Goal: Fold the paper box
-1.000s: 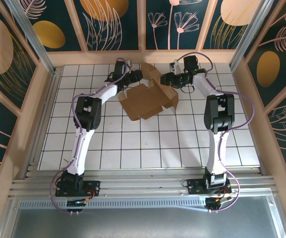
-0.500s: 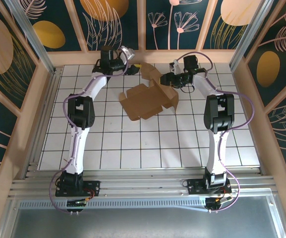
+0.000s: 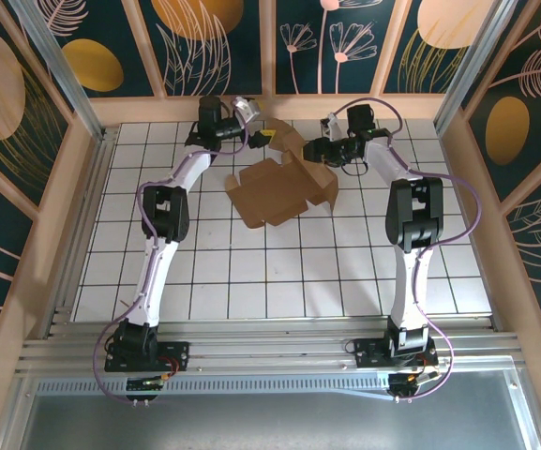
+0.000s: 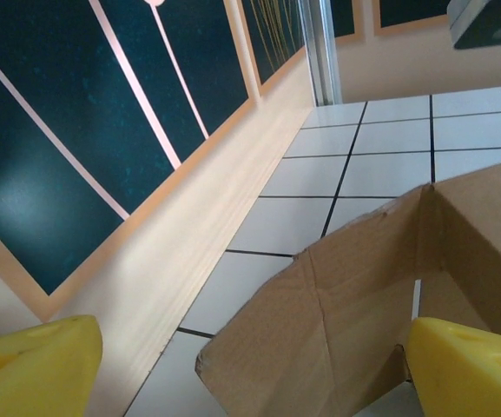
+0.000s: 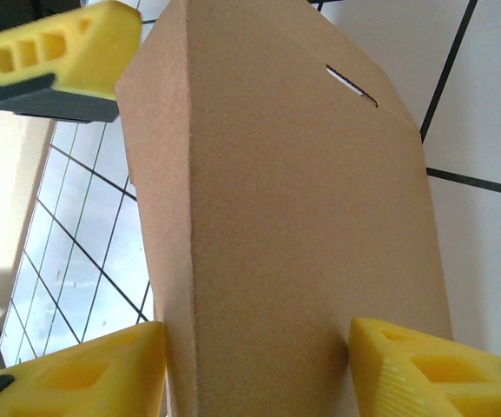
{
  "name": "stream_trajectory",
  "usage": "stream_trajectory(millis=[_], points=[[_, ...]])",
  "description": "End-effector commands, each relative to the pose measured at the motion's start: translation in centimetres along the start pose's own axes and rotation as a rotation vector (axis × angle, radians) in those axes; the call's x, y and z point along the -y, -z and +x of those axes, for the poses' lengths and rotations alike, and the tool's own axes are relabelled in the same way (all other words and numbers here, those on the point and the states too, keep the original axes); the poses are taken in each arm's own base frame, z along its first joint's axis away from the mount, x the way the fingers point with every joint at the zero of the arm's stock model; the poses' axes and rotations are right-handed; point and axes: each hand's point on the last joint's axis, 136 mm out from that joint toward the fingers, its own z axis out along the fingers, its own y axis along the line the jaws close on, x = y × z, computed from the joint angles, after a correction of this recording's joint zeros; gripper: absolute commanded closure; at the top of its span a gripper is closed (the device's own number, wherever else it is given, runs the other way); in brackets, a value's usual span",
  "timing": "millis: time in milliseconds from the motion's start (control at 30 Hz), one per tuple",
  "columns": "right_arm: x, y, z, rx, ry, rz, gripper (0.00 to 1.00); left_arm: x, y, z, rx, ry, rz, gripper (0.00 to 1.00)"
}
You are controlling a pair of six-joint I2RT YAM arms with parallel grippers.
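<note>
The paper box (image 3: 279,192) is lying toward the far side of the white tiled table (image 3: 251,272), a plain brown cardboard piece with a matte, slightly grainy face, creased fold lines and several angular flaps. It is sitting partly folded, with only some of its far-side walls standing up beside a flat square base. One flap is showing a short narrow slot (image 5: 352,84) cut through it. The left gripper (image 3: 262,139) is hovering at the box's far-left corner, beside the pale wooden kerb (image 4: 224,200) running under the dark teal wall panels (image 3: 214,37) painted with gold discs and thin leaf outlines. Its blocky yellow fingertips (image 4: 33,365) are standing wide apart and released. In the left wrist view a raised, ragged-edged flap of the box is rising in the gap between them, nearer the finger on the right of that view, and I cannot tell whether it is touching that finger. The right gripper (image 3: 315,152) is meeting the box at its far-right flap. In the right wrist view its ribbed yellow pads (image 5: 424,365) are standing part open on both sides of a tall folded panel with a bevelled top, not yet grasping it. One of the left gripper's yellow fingers is showing just beyond that panel's top corner.
</note>
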Motion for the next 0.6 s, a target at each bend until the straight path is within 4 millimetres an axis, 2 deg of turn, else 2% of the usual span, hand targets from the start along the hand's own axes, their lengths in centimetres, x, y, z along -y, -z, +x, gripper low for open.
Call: stream_trajectory(millis=[0, 200, 367, 467, 567], points=[[1.9, -1.2, 2.0, -0.072, -0.056, 0.040, 0.43, 0.9, -0.9, -0.3, 0.056, -0.103, 0.030, 0.07], [2.0, -1.3, 2.0, -0.075, -0.054, 0.048, 0.43, 2.0, -2.1, 1.1, 0.069, -0.096, 0.041, 0.07], [2.2, -1.3, 2.1, -0.078, -0.060, 0.048, 0.43, 3.1, -2.8, 0.9, 0.109, -0.093, 0.069, 0.14], [2.2, -1.4, 2.2, -0.080, -0.062, 0.047, 0.43, 3.8, -3.1, 1.0, 0.113, -0.083, 0.092, 0.27], [2.2, -1.4, 2.0, -0.075, -0.061, 0.048, 0.43, 4.0, -3.1, 1.2, 0.101, -0.062, 0.101, 0.48]])
